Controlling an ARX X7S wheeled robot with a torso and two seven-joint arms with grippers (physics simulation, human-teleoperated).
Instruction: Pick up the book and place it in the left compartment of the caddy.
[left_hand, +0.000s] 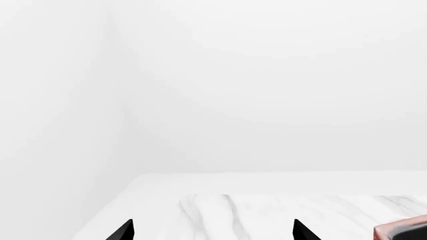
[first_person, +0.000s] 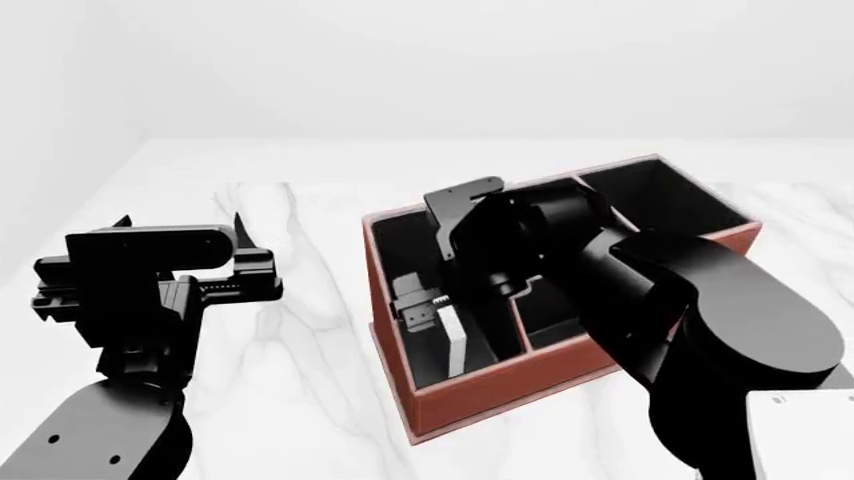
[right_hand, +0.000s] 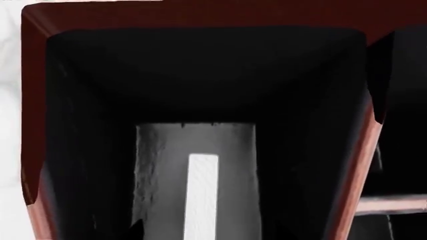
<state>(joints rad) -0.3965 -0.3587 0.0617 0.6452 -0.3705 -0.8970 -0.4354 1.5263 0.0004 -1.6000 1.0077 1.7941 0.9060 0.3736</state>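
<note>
Right gripper (first_person: 430, 312): down in the left compartment (first_person: 400, 260) of the caddy (first_person: 534, 375), open, having let go of the book (first_person: 458, 350), which stands on edge inside.
Risk: lifting out may snag the book.
Left gripper (first_person: 180, 232): unclenched, empty, beside the caddy over the table (first_person: 307, 330).

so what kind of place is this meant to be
Probably a simulated desk or tabletop setup, nowhere more specific. A white marble-look table stands against blank white walls, and the one furnishing is a reddish-brown caddy, with the right gripper open over a book set down in it.
</note>
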